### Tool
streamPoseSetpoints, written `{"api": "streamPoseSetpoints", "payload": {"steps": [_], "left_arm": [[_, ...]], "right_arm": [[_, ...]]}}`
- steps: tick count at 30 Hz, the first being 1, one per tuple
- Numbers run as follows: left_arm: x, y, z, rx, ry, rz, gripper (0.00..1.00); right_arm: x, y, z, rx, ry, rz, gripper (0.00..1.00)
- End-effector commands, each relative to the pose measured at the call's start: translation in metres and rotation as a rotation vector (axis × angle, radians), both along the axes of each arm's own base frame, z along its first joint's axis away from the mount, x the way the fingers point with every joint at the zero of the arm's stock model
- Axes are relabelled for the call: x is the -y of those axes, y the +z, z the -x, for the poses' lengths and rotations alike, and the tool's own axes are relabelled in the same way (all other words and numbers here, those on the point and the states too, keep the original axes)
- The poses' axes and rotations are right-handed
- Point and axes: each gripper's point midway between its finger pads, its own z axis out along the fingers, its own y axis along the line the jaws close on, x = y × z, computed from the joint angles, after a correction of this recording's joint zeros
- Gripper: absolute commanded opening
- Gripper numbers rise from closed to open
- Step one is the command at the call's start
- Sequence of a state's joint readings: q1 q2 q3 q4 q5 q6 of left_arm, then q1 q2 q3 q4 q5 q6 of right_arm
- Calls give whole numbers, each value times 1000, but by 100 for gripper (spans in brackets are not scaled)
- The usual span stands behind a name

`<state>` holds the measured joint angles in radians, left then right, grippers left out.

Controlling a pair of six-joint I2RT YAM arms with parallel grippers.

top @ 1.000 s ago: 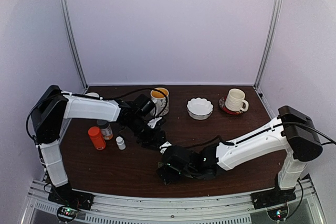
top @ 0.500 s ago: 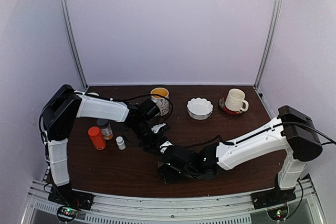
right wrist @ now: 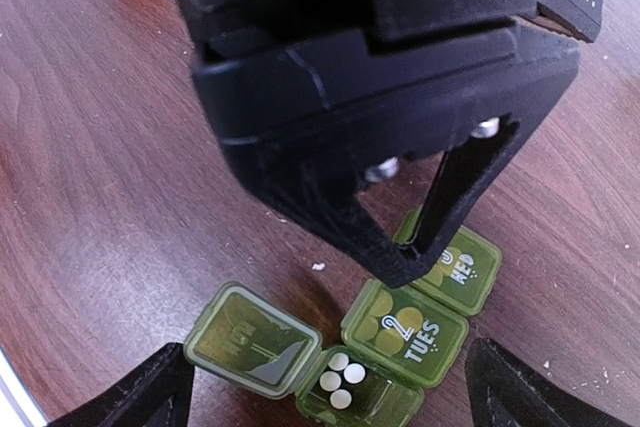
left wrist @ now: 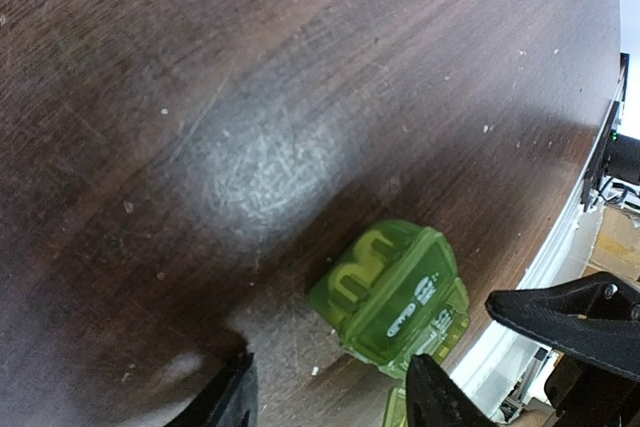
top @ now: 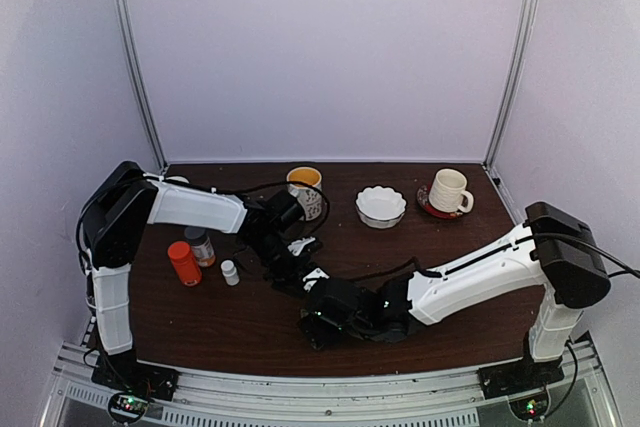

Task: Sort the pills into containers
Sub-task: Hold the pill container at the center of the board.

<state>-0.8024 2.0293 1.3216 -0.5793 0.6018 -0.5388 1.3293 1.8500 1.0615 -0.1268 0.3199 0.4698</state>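
Dark wood table (top: pixel 430 237), near front edge: green pill box (right wrist: pixel 400 337) sits right below the right gripper (right wrist: pixel 335 394), jaws wide & empty, its row diag. across their gap; left gripper (left wrist: pixel 332 392), half-open w/ nothing held, hovers just behind.

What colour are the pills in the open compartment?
The pills are white, in the green box's open compartment; clearest in the right wrist view.

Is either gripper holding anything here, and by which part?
Nothing is held: the left gripper and right gripper both stand open near the pill box.
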Motion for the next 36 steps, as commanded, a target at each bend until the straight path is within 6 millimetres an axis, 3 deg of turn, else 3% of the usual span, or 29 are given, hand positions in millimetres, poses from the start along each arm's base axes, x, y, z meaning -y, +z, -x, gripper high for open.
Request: {"api": "streamPoseSetpoints", "payload": {"steps": [1,7,12,23,27,29,32,36], "left_arm": [[-6,-17,1,8,-15,-63,54],[-15,-19,-5,53,-5,-155,53],[-8,-5,-7,107,-19,-177,52],[7,62,-24,258,-26,-77,53],[12,75,-28,311,-74,-40,50],[14,77,-29,332,-101,-28,45],[20,81,-28,347,-144,11,23],[32,84,-21,345,-212,70,6]], "right_arm": [[2,4,-6,37,-36,18,96],[4,6,-7,47,-44,12,91],[3,8,-5,43,-22,-9,92],[13,19,1,56,-2,-85,95],[18,25,7,56,32,-144,98],[27,28,12,56,47,-194,99],[39,39,19,69,70,-275,99],[42,46,18,80,66,-295,99]]}}
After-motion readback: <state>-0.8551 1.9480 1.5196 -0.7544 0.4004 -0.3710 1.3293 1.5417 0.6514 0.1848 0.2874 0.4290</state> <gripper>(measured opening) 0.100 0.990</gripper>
